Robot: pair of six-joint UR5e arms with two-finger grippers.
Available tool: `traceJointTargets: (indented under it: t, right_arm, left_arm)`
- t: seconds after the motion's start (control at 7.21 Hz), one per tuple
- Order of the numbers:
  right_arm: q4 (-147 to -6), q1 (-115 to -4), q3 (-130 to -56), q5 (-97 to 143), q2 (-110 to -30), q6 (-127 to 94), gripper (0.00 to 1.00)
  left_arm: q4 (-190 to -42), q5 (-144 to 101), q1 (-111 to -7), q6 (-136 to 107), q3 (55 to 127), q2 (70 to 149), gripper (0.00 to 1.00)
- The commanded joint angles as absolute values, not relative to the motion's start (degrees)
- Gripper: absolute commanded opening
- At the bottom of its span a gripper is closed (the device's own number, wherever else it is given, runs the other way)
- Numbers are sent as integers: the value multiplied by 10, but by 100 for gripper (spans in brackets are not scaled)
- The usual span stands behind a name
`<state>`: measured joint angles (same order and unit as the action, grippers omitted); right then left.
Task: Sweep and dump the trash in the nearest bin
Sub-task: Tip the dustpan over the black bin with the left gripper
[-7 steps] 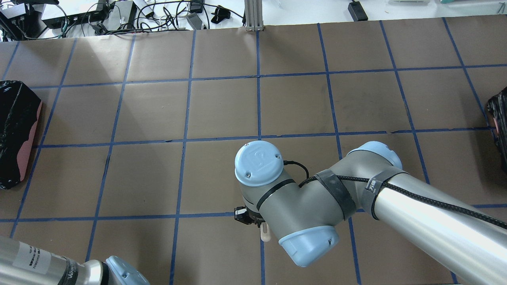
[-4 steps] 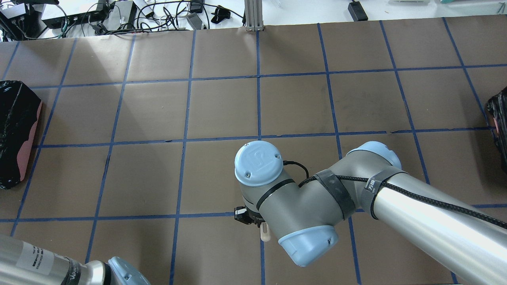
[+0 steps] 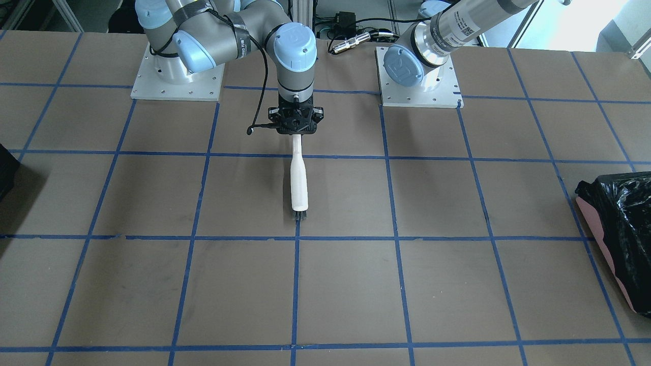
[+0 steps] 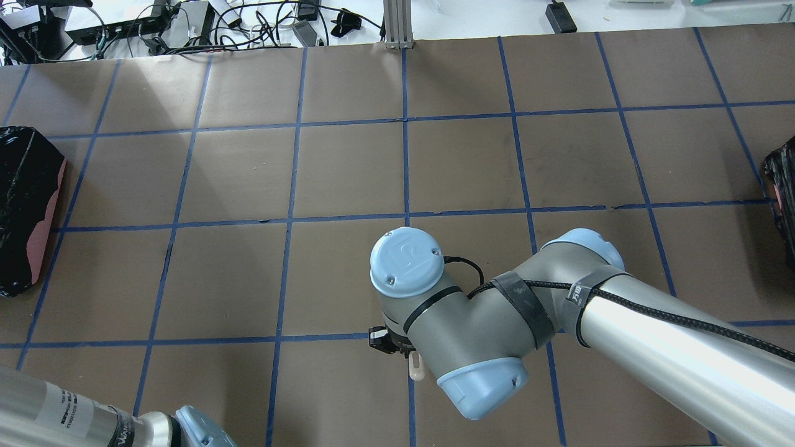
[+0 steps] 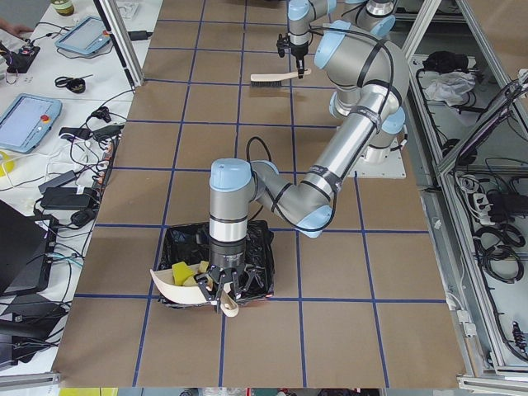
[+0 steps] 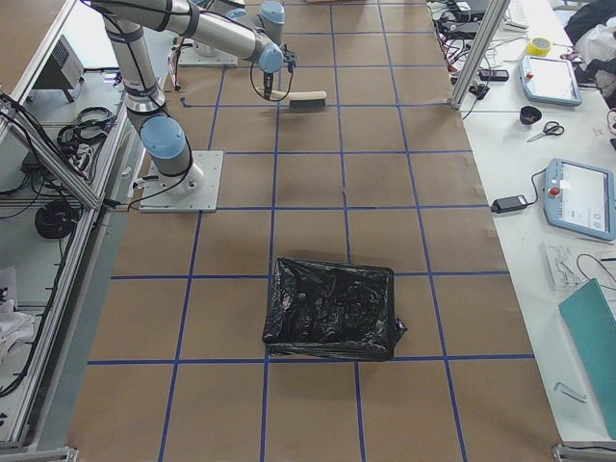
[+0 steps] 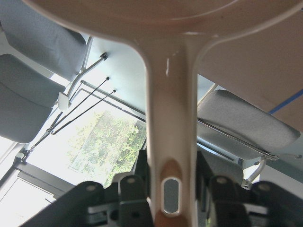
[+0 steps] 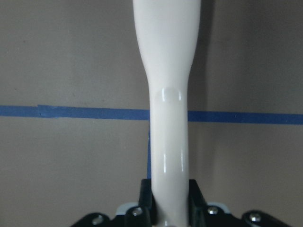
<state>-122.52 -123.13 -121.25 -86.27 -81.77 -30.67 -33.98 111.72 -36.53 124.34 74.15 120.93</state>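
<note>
My left gripper is shut on the handle of the white dustpan. In the exterior left view the dustpan hangs over the near corner of the bin, a pink-sided container lined with a black bag, also seen in the overhead view and the front view. Yellow and pale trash pieces lie in the pan; I cannot make out the golden-brown lump. My right gripper is shut on the white brush, which rests bristles down on the table's middle.
A second black-bagged container stands at the robot's right end of the table and shows at the overhead view's right edge. The brown table has blue tape grid lines. Cables and devices lie beyond its far edge.
The right arm's wrist and elbow have shifted slightly, with the brush still held. The left arm's link at the bottom left has slid a little to the right.
</note>
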Motion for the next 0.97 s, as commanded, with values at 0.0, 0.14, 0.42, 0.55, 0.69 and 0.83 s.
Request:
traceJointTargets:
  t: [0.0,0.14,0.42,0.55,0.69,0.83]
  right_arm:
    - [-1230,-1231,-1214,-865,-816,-302,46]
    - [-1230,-1231,-1213,-865,-816,-301,54]
    - [-1231,-1230,-1212,-866,-816,-301,62]
    - [-1231,-1230,-1211,-867,-816,-301,63]
    - [-1231,-1230,-1209,-871,-816,-299,65]
    - [-1231,-1229,-1200,-873,-816,-298,65]
  left_arm:
    - [-269,1130,-370,1262,784,1192,0]
    - [-263,1130,-371,1262,791,1187,0]
    - [-263,1129,-371,1262,791,1185,0]
    - [-263,1129,-371,1264,790,1182,0]
    - [-267,1129,-374,1265,787,1178,0]
    - [-285,1129,-389,1265,785,1159,0]
